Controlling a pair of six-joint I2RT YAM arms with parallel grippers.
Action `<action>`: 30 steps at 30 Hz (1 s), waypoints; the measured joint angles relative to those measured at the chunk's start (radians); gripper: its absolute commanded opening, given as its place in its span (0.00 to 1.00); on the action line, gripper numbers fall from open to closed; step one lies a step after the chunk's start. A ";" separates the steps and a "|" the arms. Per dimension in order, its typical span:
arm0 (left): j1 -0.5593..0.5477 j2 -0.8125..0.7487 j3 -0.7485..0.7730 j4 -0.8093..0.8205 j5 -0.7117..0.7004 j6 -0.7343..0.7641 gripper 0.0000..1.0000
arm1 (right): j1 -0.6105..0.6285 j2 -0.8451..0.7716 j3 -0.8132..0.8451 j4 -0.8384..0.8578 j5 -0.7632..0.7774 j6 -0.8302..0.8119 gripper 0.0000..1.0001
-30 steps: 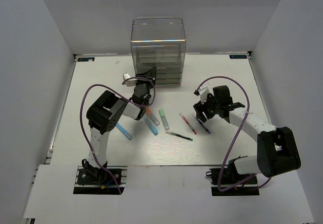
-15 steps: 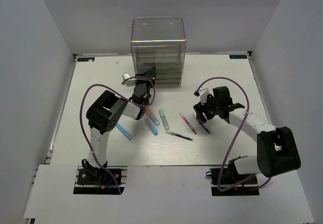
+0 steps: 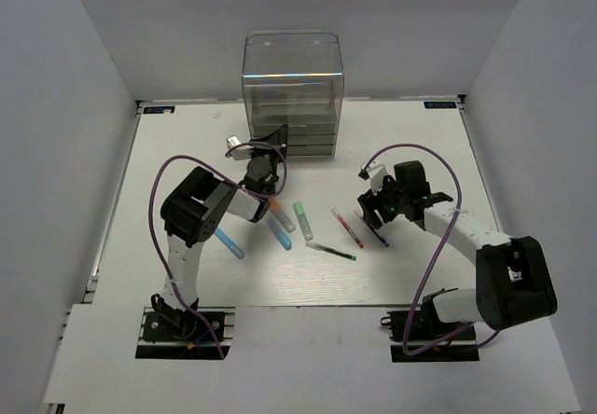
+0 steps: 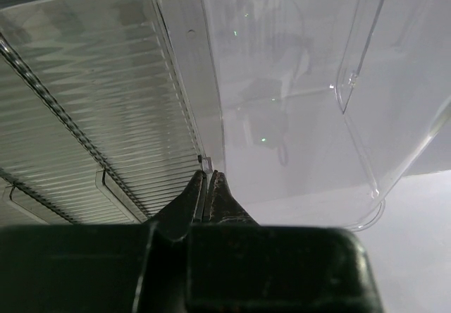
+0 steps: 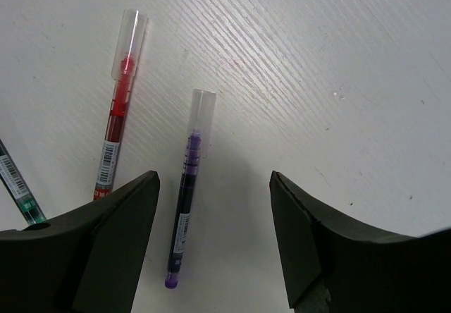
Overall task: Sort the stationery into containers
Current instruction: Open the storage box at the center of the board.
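Observation:
The containers are the drawers of a tall clear cabinet point(image 3: 292, 78) at the back of the table. My left gripper point(image 3: 270, 145) is at the cabinet's lower left front. In the left wrist view my left gripper point(image 4: 208, 175) is shut on a thin clear drawer edge point(image 4: 184, 66). The stationery lies mid-table: two light-blue markers point(image 3: 229, 242) point(image 3: 279, 234), an orange marker point(image 3: 280, 215), a mint-green marker point(image 3: 303, 219), a green pen point(image 3: 330, 251) and a red pen point(image 3: 348, 227). My right gripper point(image 5: 215, 179) hangs open over the purple pen point(image 5: 184, 207), with the red pen point(image 5: 116, 126) just left of it.
White walls close in the table point(image 3: 187, 153) on three sides. The purple cables of both arms loop above the table. The green pen's tip point(image 5: 15, 187) shows at the left edge of the right wrist view.
My left gripper's jaws have closed on the drawer edge. Neither arm has visibly shifted, and the pens and markers lie where they were.

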 measured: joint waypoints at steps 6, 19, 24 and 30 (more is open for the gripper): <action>-0.004 -0.018 -0.045 0.037 0.003 0.000 0.00 | 0.000 -0.001 0.000 0.000 -0.007 -0.002 0.70; -0.013 -0.127 -0.122 0.027 0.031 0.025 0.00 | 0.001 -0.003 0.000 -0.003 -0.059 -0.019 0.70; -0.013 -0.145 -0.131 0.020 0.047 0.034 0.00 | 0.002 -0.003 0.000 -0.004 -0.079 -0.022 0.70; -0.013 -0.169 -0.134 0.013 0.061 0.048 0.00 | 0.008 -0.003 0.000 -0.003 -0.090 -0.024 0.70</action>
